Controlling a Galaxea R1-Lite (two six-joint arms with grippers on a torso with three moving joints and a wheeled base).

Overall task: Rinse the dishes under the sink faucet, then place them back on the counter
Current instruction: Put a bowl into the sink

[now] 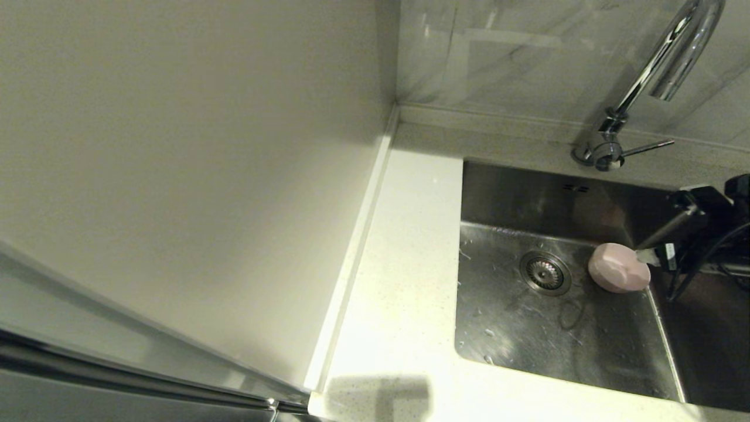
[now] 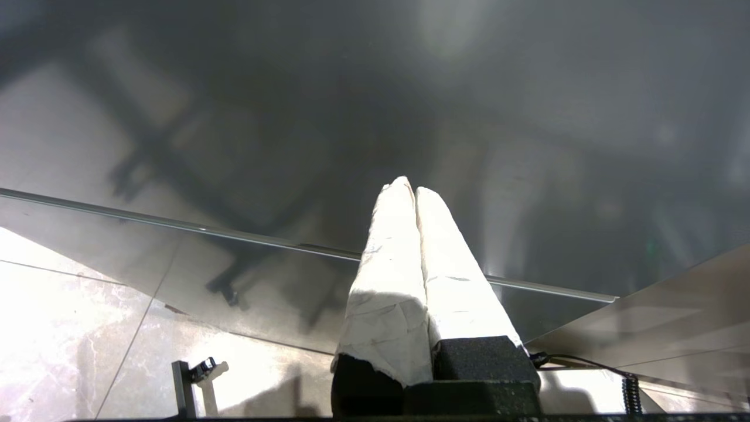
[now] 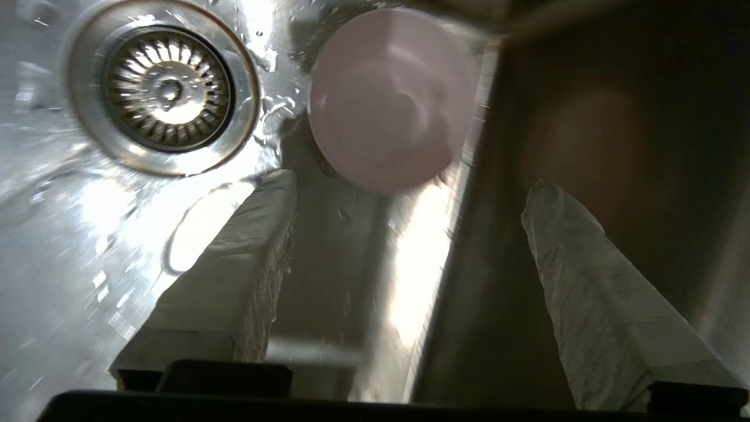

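Pink bowl (image 1: 619, 268) stands upright on the wet floor of the sink (image 1: 562, 346), at about 3 o'clock from the drain strainer (image 1: 545, 272) and close against the basin's right wall; it is small, round, pale and matte, open side facing up. Right gripper (image 3: 410, 187) hangs above it with jaws spread wide and nothing between them, the bowl lying just beyond the fingertips. Only the head view shows the faucet (image 1: 656, 82) and counter (image 1: 398, 281); only the left wrist view shows the left gripper (image 2: 415, 190), jaws pressed together, away from the sink.

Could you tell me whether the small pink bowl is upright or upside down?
Upright: the small pale pink bowl shows its open hollow inside, lying on the steel sink floor.
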